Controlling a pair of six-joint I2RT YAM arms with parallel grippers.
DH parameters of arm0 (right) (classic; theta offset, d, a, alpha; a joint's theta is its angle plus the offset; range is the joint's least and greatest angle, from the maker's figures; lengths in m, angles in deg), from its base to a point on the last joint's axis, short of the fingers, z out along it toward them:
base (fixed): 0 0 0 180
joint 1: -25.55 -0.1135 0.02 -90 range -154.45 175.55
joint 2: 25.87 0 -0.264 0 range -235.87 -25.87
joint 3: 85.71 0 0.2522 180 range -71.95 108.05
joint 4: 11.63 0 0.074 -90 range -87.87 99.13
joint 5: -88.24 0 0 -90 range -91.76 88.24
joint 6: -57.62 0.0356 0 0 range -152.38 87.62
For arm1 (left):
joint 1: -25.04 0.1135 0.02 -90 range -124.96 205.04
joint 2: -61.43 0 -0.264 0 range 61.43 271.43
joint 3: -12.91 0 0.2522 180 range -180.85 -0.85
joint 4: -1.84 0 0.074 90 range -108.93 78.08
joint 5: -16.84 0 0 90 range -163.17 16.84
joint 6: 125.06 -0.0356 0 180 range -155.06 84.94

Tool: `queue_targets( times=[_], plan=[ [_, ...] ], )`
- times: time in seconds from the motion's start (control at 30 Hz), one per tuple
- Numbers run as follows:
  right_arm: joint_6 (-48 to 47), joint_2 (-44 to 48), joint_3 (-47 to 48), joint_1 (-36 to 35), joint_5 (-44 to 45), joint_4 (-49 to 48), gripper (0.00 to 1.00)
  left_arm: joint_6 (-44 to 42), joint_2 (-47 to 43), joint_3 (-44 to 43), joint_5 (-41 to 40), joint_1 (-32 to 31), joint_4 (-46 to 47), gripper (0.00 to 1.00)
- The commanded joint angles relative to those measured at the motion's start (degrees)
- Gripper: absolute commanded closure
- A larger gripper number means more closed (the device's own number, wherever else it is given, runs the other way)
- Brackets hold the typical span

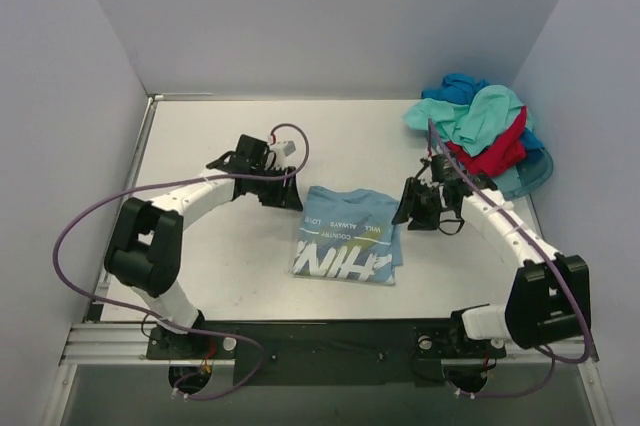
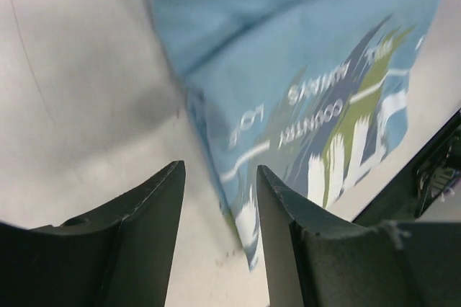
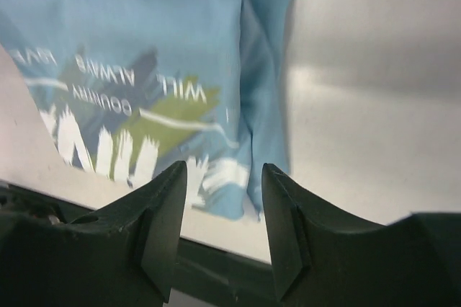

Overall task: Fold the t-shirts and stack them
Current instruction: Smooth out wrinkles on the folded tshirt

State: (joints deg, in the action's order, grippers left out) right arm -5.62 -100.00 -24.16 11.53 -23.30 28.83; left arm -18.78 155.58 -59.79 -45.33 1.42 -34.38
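1 done: sky-blue shirt (image 1: 347, 236) folded flat on worktop (image 1: 200, 146). Crumpled pile (image 1: 480, 131) far R: rest unfolded, no stack yet. Both jaws spread, empty.

Left tool (image 2: 219, 171) and right tool (image 3: 224, 171) gape, holding nothing

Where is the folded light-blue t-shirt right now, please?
In the top view, the light-blue t-shirt lies flat, centre-front, between the left hand and right hand.

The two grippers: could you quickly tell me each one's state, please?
Left gripper: open, holding nothing.
Right gripper: open, holding nothing.
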Motion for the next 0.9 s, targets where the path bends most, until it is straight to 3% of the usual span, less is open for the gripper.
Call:
queue_targets(
  times=[0.0, 0.3, 0.43, 0.57, 0.6, 0.67, 0.7, 0.87],
  plan=[
    [-8.47, -9.78, 9.06, 2.59, 1.5, 0.55, 0.57, -2.67, 7.25, -8.47, 3.45, 0.06, 2.94, 0.46],
    [-11.56, -24.9, 17.68, 2.6, -1.4, -2.44, 0.52, -1.68, 14.04, -11.81, 6.27, -1.08, 7.86, 0.45],
    [-10.77, -28.08, 19.88, 2.51, -4.29, -3.67, 0.61, -1.07, 15.45, -11.46, 5.57, -1.61, 8.48, 0.46],
    [-10.5, -27.66, 19.8, 2.51, -5.0, -3.93, 0.93, -0.28, 16.15, -11.46, 5.65, -1.61, 9.8, 0.63],
    [-10.59, -27.48, 19.36, 2.59, -4.92, -4.02, 0.97, -0.28, 16.15, -11.64, 5.56, -1.61, 9.8, 0.75],
    [-10.59, -26.6, 18.92, 2.6, -5.0, -4.11, 1.0, -0.54, 15.98, -12.86, 5.48, -1.61, 8.58, 0.96],
    [-10.59, -25.99, 18.57, 2.6, -5.26, -4.02, 1.0, -0.8, 15.63, -14.09, 5.48, -1.52, 7.7, 1.0],
    [-9.71, -21.68, 16.81, 2.6, -5.44, -4.55, 1.0, -3.52, 11.33, -16.03, 6.09, -0.91, 0.68, 1.0]
  ],
)
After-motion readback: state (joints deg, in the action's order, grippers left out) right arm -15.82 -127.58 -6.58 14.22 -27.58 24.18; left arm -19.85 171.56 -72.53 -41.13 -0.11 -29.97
